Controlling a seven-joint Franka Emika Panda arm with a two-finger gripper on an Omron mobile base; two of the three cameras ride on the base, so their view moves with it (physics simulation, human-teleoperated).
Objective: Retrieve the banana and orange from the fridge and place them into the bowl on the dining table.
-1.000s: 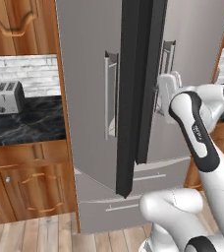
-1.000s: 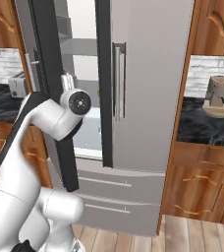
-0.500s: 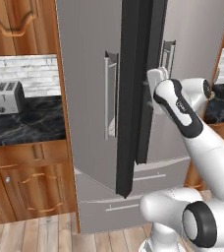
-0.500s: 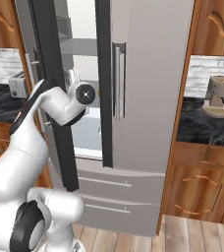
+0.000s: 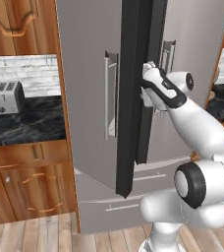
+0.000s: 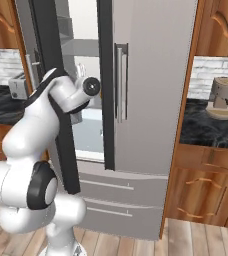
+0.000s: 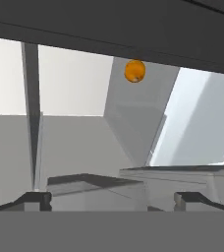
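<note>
Inside the open fridge, my gripper reaches past the swung-out left door with its two dark tips spread about as wide as they go and nothing between them. From the hand view, the orange sits well ahead of the tips and high in that frame, against a grey interior wall beneath a dark band; since that view rolls with the hand, I cannot say which shelf carries it. From the left base view, the arm's wrist is tucked against the dark door edge, and the toaster stands on the black desk off to the side. I cannot pick out the banana from here, and the bowl and dining table lie outside what I can see. I judge the orange to be light, firm and round, so it is likely to roll off the shelf or squirt out of a shallow pinch. I would take it across its widest part, tips centred on either side, closing gently enough to hold without bruising. With the jaws this wide, there looks to be room to spare around so small a fruit.
</note>
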